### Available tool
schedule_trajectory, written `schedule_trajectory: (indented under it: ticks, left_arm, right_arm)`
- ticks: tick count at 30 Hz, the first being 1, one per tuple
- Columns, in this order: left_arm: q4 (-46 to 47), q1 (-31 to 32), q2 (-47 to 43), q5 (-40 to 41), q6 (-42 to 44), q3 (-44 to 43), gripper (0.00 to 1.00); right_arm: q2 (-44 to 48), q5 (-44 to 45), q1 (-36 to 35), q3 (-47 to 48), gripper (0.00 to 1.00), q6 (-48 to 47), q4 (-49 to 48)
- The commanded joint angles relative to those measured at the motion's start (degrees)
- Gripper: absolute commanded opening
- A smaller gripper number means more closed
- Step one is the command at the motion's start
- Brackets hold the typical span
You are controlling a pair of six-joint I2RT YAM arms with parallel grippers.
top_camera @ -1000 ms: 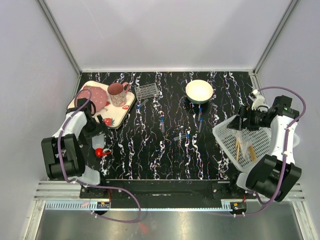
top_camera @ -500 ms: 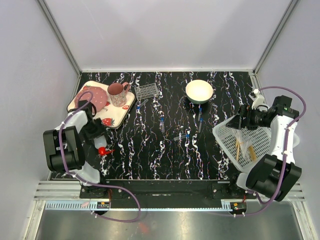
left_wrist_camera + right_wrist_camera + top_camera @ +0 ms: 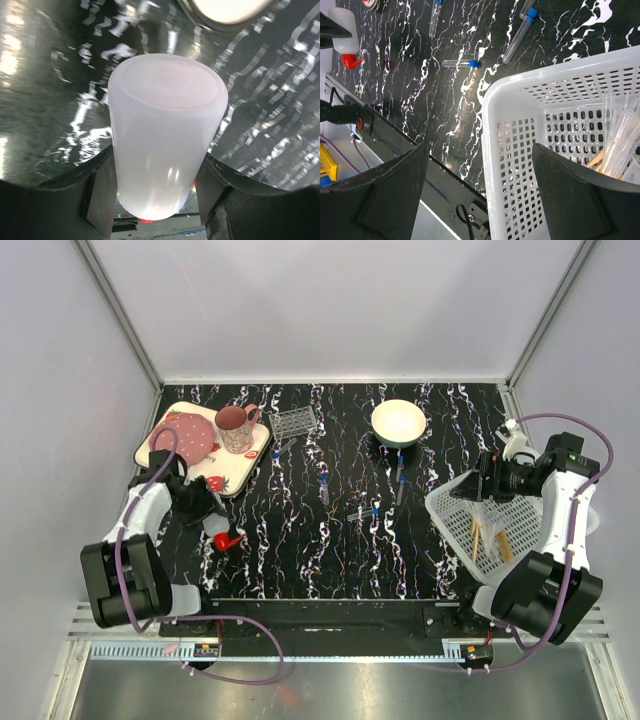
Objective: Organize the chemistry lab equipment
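**Top view**
- Item 1: red-tipped squeeze bottle (image 3: 222, 532). It is at the left of the tabletop (image 3: 300, 560), just in front of the strawberry-print tray (image 3: 228, 482).
  - Change: over the last second the bottle has shifted right, and the left hand (image 3: 205, 510) has narrowed from spread to a pinch on its white body.
  - Meaning: the grasp looks made, so shifting the bottle a little further right and letting it go is probably next. Whether it is clear of the surface cannot be told.
- Item 2: right hand (image 3: 482, 483). It is spread, empty and unmoved, over the far rim of the white basket (image 3: 450, 525).
- Containers:
  - The basket holds tan wooden sticks (image 3: 490, 540) and clear pipettes (image 3: 478, 510).
  - The tube rack (image 3: 293, 422) has no contents that can be made out.
  - The cream bowl (image 3: 398, 422) looks empty.
  - The tray carries the pink mug (image 3: 235, 428) and the dotted plate (image 3: 190, 437).
- Unsorted: blue-capped tubes (image 3: 363, 511) lie loose at mid-tabletop.

**Left wrist view**
- The bottle (image 3: 165, 135) fills the frame.
- The black fingers (image 3: 100, 200) press against both of its flanks.
- A sliver of red shows at its lower end.

**Right wrist view**
- The fingers (image 3: 375, 200) stand wide apart above the basket (image 3: 520, 150).
- Sticks (image 3: 594, 159) and pipettes (image 3: 620, 135) lie inside the basket.
- 4 tubes (image 3: 461, 63) rest on the tabletop beyond it.
- The bottle (image 3: 345, 35) is at the upper left.
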State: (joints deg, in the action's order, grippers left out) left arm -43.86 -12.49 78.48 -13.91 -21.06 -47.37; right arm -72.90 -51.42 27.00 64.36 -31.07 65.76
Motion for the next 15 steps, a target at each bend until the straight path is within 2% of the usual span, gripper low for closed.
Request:
schedule_trajectory:
  ticks: [1, 5, 7, 11, 15]
  left_arm:
    - [3.25, -0.17, -6.92, -14.10, -1.79, 3.85, 0.36]
    - [8.68, 0.71, -15.34, -28.67, -4.41, 7.55, 0.36]
    - [11.06, 2.20, -18.52, -33.08, -6.53, 8.87, 0.36]
    - [21.75, 7.73, -26.42, -35.04, -17.39, 10.02, 0.36]
    - [35.39, 17.82, -30.75, -31.01, -28.14, 11.07, 0.36]
  right_arm:
    - [1.71, -3.16, -0.63, 4.19, 0.89, -4.17, 4.46]
    - [1.54, -3.25, -3.79, 5.78, 0.89, -6.54, 7.71]
    - [1.54, -2.99, -7.83, 6.66, 0.89, -6.11, 8.07]
    - [1.27, -3.16, -16.97, 8.67, 0.89, -1.37, 5.88]
    - [0.40, -5.36, -25.58, 11.48, 0.89, 3.99, 3.24]
